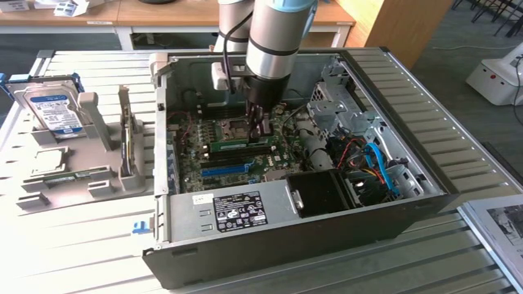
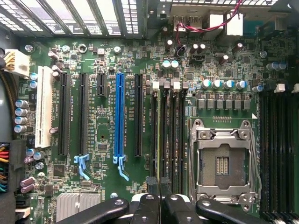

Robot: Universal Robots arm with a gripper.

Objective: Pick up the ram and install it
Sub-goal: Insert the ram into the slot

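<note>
Gripper (image 1: 259, 130) lowered into the open computer case (image 1: 286, 248), fingers (image 2: 151, 183) clenched on the thin top edge of the ram (image 1: 229, 145). The ram stands upright along the memory slots (image 2: 175, 135) beside the empty processor socket (image 2: 222, 161). This edgewise hold apparently keeps it in line with its slot.

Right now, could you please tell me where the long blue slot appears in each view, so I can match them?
Exterior view: the blue slot lies on the motherboard, just above the labelled silver box.
Wrist view: the blue slot stands between two long black slots.
Shared landmark: the empty processor socket, across the memory slots from it.
</note>
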